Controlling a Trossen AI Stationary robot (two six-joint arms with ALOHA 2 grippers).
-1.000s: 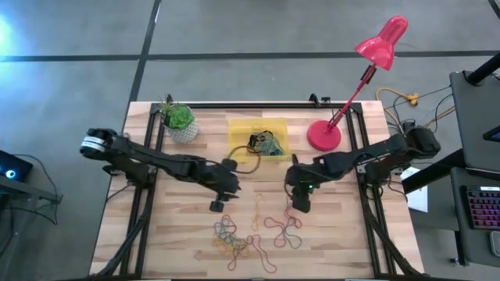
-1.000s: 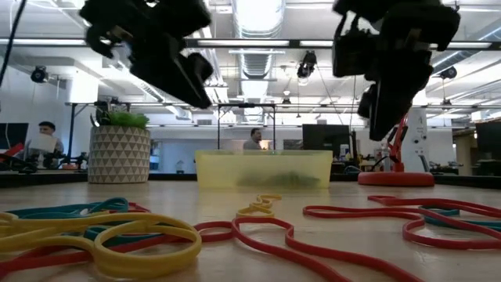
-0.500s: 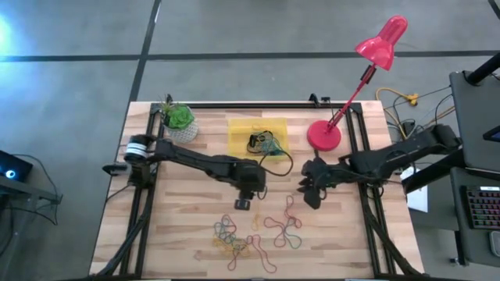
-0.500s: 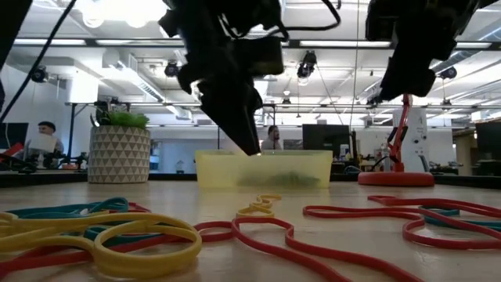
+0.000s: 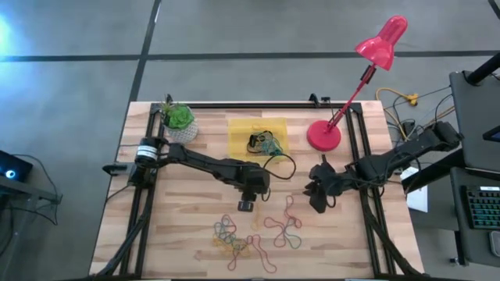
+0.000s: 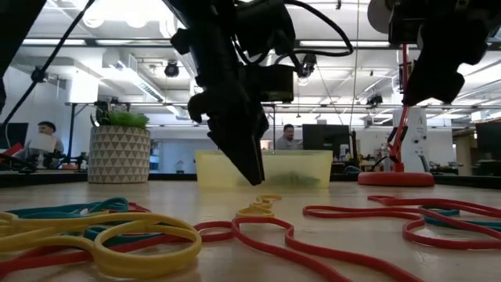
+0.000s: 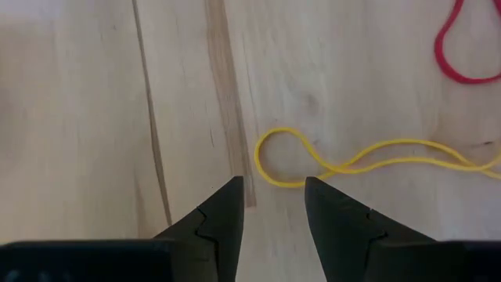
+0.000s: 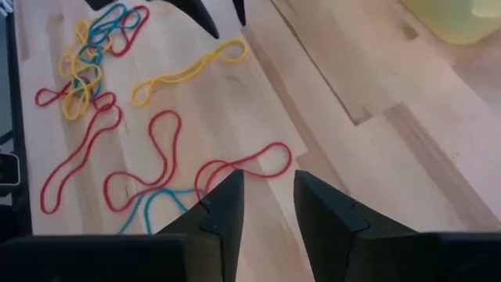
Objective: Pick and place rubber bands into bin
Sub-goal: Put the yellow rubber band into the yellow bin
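Since the earlier frames, the left gripper has been travelling from the table's left-centre toward the middle, and it is now hanging low over the wood just in front of the bin. Its jaws are standing slightly apart and gripping nothing. The fingertips are pointing at one end of a yellow band, which is lying flat on the table just beyond them, not touched.

The right gripper has been drawing back toward the table's right side and is now hovering near the lamp. Its jaws are also sitting a little apart and carrying nothing.

Most of the rubber bands are lying loose in a cluster of red, yellow and blue loops at the table's near edge. A few tangled ones are already resting inside the bin. The plant pot is standing beside the bin on its left.
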